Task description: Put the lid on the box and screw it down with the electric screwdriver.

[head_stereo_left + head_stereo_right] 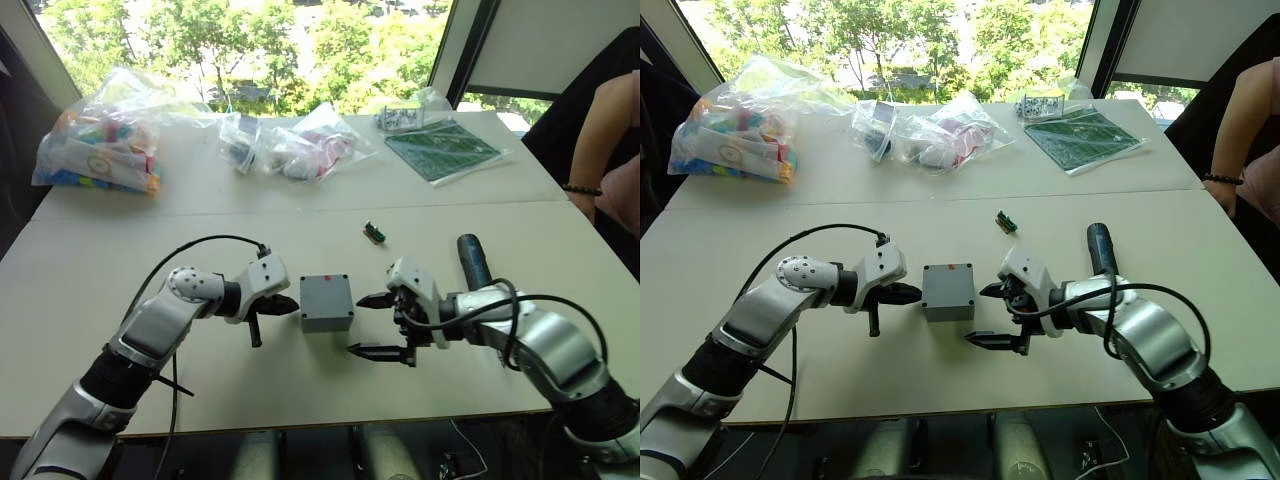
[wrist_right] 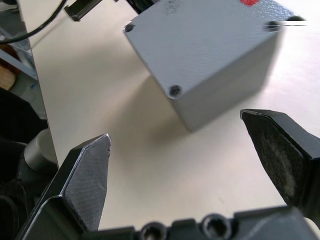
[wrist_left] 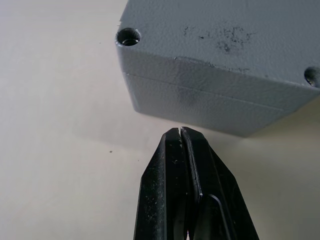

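Note:
The grey lid sits on top of the grey box at the middle of the table, with a thin seam between them and open screw holes at the lid's corners. A small red spot marks its far edge. My left gripper is shut and empty, its tip just short of the box's left side. On the box's right, my right gripper stands open and empty, a little apart from it. The dark electric screwdriver lies on the table behind my right forearm.
A small green part lies beyond the box. Clear bags of parts and a green board line the table's far side. A person's arm rests at the right edge.

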Motion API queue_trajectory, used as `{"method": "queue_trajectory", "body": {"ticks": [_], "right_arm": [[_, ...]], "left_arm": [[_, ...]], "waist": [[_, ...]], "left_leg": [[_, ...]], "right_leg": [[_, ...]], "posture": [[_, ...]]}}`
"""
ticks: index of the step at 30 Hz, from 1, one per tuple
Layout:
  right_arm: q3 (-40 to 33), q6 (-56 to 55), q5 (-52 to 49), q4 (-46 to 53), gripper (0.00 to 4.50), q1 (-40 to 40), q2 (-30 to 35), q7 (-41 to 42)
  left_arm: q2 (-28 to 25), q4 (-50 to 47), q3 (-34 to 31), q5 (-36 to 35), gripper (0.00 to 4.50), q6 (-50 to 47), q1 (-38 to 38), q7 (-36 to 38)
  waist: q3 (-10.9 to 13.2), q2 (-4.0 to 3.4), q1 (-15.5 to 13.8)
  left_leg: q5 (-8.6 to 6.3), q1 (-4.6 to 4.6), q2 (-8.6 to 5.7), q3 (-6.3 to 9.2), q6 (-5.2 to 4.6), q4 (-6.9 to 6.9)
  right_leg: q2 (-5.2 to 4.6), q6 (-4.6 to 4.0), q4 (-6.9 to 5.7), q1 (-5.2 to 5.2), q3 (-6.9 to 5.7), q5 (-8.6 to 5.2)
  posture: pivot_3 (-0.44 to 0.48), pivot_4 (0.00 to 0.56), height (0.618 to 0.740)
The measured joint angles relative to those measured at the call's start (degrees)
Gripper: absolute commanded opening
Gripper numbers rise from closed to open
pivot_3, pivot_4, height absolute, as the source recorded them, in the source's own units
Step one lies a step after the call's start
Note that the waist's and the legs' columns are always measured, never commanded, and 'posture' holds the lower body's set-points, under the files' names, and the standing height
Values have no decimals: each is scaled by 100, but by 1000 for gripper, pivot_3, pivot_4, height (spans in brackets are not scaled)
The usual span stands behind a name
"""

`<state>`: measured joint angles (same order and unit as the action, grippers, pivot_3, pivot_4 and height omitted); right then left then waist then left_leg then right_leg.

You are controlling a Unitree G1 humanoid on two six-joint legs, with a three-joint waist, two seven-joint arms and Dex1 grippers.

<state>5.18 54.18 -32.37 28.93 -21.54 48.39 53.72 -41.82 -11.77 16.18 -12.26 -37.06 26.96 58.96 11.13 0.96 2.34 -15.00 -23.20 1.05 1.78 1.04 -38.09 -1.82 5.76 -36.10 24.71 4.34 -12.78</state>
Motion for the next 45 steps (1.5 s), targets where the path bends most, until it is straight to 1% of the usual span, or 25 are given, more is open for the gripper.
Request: {"method": "queue_trajectory", "body": {"ticks": [2,4,6,7,8,11,14,17,22,25,28,34,37,40,41,42,43,45], "right_arm": [[-777,301,-626,-255,4467,-428,-80,9],[-1273,271,-879,-630,4467,-778,-270,-58],[-1417,-208,-695,-1260,4467,-1037,-532,-236],[-1348,-517,-493,-1579,4467,-1109,-645,-325],[-1099,-1088,30,-2273,4467,-1267,-834,-536],[-574,-2068,982,-3805,4467,-1512,-1279,-923],[-305,-2754,1271,-5213,4467,-1954,-1919,-759],[-85,-3422,1670,-6113,4467,-2334,-2070,-640],[-40,-4079,2119,-7057,4467,-2793,-2182,-548],[7,-4285,2291,-7390,3824,-2912,-2272,-544],[6,-4419,2431,-7643,3001,-2958,-2314,-558],[-21,-4450,2486,-7770,3001,-2989,-2431,-616],[-83,-4449,2493,-7772,3001,-2995,-2488,-687],[-119,-4449,2531,-7772,2064,-2995,-2491,-729],[-119,-4449,2541,-7772,1724,-2995,-2494,-727],[-119,-4449,2544,-7772,1271,-2995,-2499,-725],[-119,-4447,2545,-7772,998,-2995,-2504,-723],[-119,-4441,2547,-7772,998,-2995,-2508,-722]], "left_arm": [[25,-98,-485,-369,0,-351,117,-43],[154,-179,-850,-677,0,-622,271,-128],[307,-252,-1261,-1060,0,-970,375,-282],[323,-268,-1359,-1151,0,-1081,401,-330],[307,-325,-1461,-1256,0,-1226,414,-398],[208,-566,-1536,-1396,0,-1413,346,-497],[209,-719,-1591,-1467,0,-1551,239,-744],[216,-858,-1606,-1501,0,-1620,167,-935],[254,-1002,-1652,-1623,0,-1665,7,-1180],[263,-1102,-1652,-1677,0,-1664,-43,-1292],[264,-1126,-1652,-1711,0,-1661,-130,-1390],[284,-1138,-1634,-1711,0,-1622,-218,-1480],[310,-1128,-1525,-1702,0,-1585,-217,-1523],[348,-1086,-1482,-1704,0,-1583,-217,-1536],[354,-1081,-1479,-1703,0,-1579,-217,-1537],[361,-1081,-1475,-1704,0,-1572,-217,-1538],[368,-1081,-1474,-1704,0,-1569,-217,-1541],[379,-1081,-1473,-1705,0,-1557,-217,-1552]], "waist": [[1,1,20],[0,2,13],[-2,6,16],[-2,7,17],[-3,7,29],[1,2,45],[3,0,74],[3,0,68],[3,0,50],[3,0,58],[3,0,66],[3,0,103],[3,0,116],[3,0,131],[3,-1,142],[3,0,152],[3,0,159],[3,0,162]], "left_leg": [[0,6,4,0,0,0],[0,7,8,2,0,0],[0,10,12,1,0,1],[0,10,12,-1,0,1],[0,11,11,-6,0,1],[0,10,11,-12,0,4],[0,10,12,-8,0,10],[0,8,11,-8,1,10],[1,9,10,-9,1,8],[1,11,11,-7,1,8],[1,11,11,-7,2,8],[1,11,11,-6,2,8],[1,11,11,-6,2,9],[1,11,11,-6,2,9],[1,11,11,-6,2,9],[1,11,11,-6,2,9],[1,11,11,-6,2,9],[1,11,11,-6,2,9]], "right_leg": [[4,3,-2,-3,0,-2],[10,4,-1,-6,-2,-2],[12,4,0,-9,-3,1],[12,5,0,-9,-3,1],[12,3,1,-8,1,3],[12,-6,0,-4,7,10],[16,13,-6,1,7,22],[13,13,-5,1,7,23],[11,12,-4,-1,7,24],[13,12,-7,-1,7,24],[13,11,-7,-1,7,25],[13,11,-8,-1,7,25],[13,12,-8,-1,7,25],[13,12,-8,-1,7,25],[13,12,-8,-1,7,25],[13,12,-8,-1,7,25],[13,12,-8,-1,7,25],[13,12,-8,-1,7,25]], "posture": [[0,150,740],[0,150,740],[0,150,740],[0,150,740],[0,150,740],[0,150,740],[0,150,740],[0,150,740],[0,150,740],[0,150,740],[0,150,740],[0,150,740],[0,150,740],[0,150,740],[0,150,740],[0,150,740],[0,150,740],[0,150,740]]}}
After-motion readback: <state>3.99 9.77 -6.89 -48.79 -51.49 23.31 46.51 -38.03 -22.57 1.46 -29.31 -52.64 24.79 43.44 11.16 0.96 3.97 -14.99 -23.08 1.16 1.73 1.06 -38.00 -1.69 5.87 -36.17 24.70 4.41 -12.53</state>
